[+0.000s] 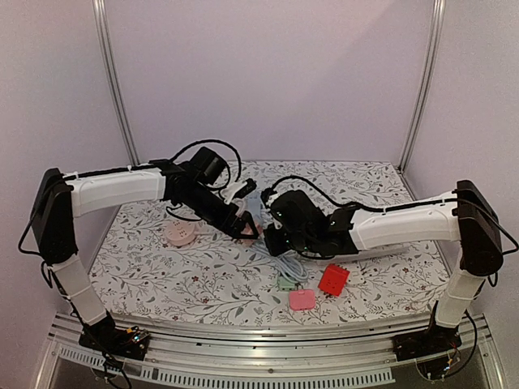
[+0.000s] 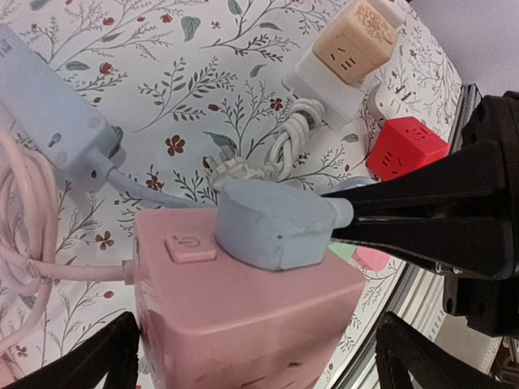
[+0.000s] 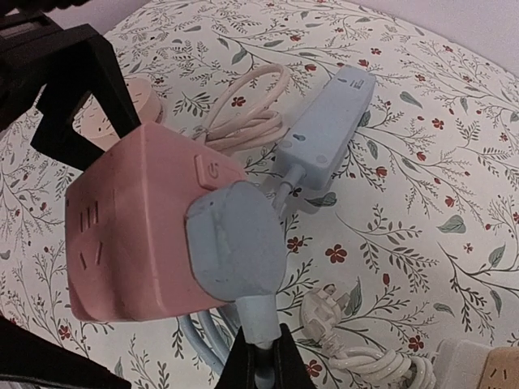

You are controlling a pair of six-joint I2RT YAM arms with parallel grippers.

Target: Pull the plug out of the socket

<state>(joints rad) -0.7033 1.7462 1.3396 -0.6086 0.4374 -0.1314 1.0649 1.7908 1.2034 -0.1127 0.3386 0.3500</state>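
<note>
Got right gripper pinched tight on the neck of the blue plug, right where the cable exits. Seeing it seated flat against the pink cube socket, pins hidden. Got left gripper spread wide astride that socket, fingers only partly in frame; can't tell if touching. Can't make out the joint from top view, buried between wrists. Noting blue power strip just behind.

**Hidden and cropped items**

Buried in pink plastic cube socket: prongs of pale blue rounded plastic plug. Cut by lower edge, left wrist view: socket's base, fingers of left gripper; contact with socket not determinable. Cropped at left edge there: pale blue oblong power strip. Covered by clamped right gripper: plug's cable exit. From above, plug too small to resolve.
</note>
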